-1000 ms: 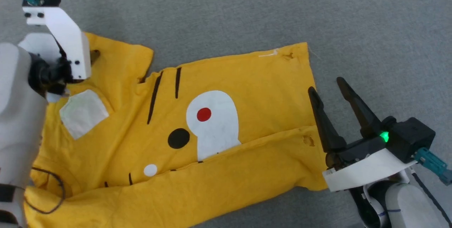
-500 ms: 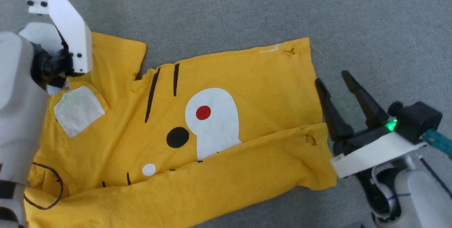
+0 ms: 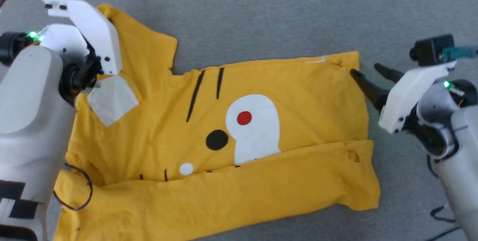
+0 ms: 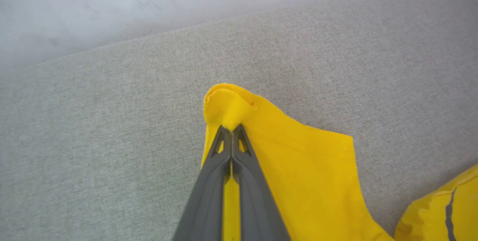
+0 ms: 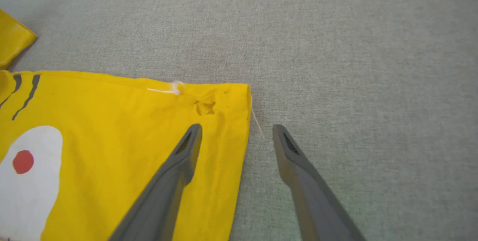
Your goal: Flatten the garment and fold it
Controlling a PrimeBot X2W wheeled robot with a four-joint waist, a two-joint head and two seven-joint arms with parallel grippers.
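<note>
Now clamps the left claw (image 4: 231, 129) fully shut, fingertips pressed together on a corner of the garment (image 4: 298, 166), a bright yellow T-shirt. Pinches the cloth at a sleeve's hem, with a small rolled lip of yellow bulging just past the fingertips and a thin strip of yellow showing between the two dark fingers further back. Has the rest of that sleeve fanning out beside and under the claw, lying on the grey fabric surface (image 4: 93, 140).

Holds the right claw (image 5: 237, 128) spread wide, gripping nothing. Straddles the shirt's bottom hem near its far corner: one finger (image 5: 179, 166) over the yellow cloth, the other over bare grey fabric, with the hem edge running up between them. Cannot tell whether either fingertip touches down. Shows a small ragged hole (image 5: 205, 107) in the cloth just beyond the fingertip that is over the shirt, a short white thread (image 5: 164, 90) along the shirt's side edge a little further on, and a pale loose strand trailing off the corner between the fingers.

From the head camera, finds the shirt lying lengthwise between the two claws, sleeve end at the left claw, hem end at the right claw, print upward: white oval (image 3: 261, 136) with a red dot, a black dot beside it, two black stripes, and a white patch (image 3: 112, 101) close by the left claw. Carries a long fold of yellow laid over the side of the shirt nearest the robot.
</note>
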